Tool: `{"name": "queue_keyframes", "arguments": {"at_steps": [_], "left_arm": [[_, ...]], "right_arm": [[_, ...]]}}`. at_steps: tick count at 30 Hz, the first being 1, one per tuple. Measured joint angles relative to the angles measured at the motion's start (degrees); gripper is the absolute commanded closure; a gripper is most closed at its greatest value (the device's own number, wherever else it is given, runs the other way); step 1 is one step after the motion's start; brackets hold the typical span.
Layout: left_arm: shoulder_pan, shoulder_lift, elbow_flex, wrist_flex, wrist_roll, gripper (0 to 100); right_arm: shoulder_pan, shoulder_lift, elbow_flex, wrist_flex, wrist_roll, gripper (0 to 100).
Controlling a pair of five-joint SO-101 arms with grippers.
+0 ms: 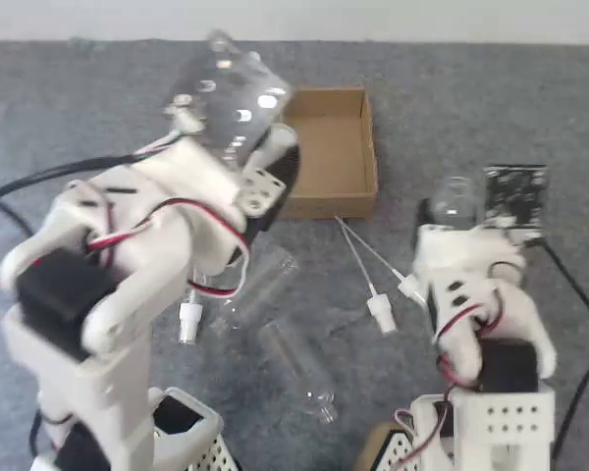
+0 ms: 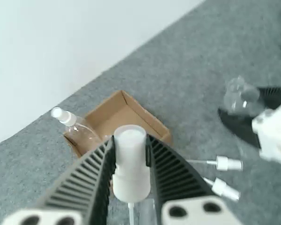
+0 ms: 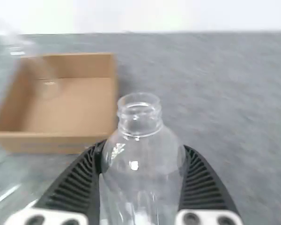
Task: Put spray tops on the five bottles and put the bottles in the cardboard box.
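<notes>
The left tool (image 2: 129, 140) is clenched on a white spray top (image 2: 129, 168), above the worktop (image 1: 491, 98) on the near side of the cardboard box (image 1: 348, 147). The box sits by the middle of the far edge (a capped bottle (image 2: 77, 129) shows at its side, in or beside it cannot be told). The right tool (image 3: 141, 151) grasps an open-necked clear bottle (image 3: 139, 112) nearer the worktop's right edge, and two loose spray tops (image 1: 383, 312) lie between the arms.

A small black patterned circuit board is fixed to the right arm, above grey carpet (image 1: 79, 108) before a white wall (image 1: 373, 18).
</notes>
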Motion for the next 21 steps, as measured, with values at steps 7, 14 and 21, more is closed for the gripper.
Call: {"name": "queue_keyframes", "arguments": {"at_steps": [7,14,21], "left_arm": [[-5.8,-5.0,-0.1,-2.2,6.2,99],[-9.6,-8.7,-0.1,-3.7,11.2,99],[-9.8,-11.4,-0.7,-3.7,13.2,99]], "right_arm": [[-11.5,-3.0,5.1,-7.9,0.0,91.9],[-18.4,-3.0,8.4,-14.2,0.0,91.9],[-25.4,-3.0,14.2,-24.0,-0.1,91.7]]}}
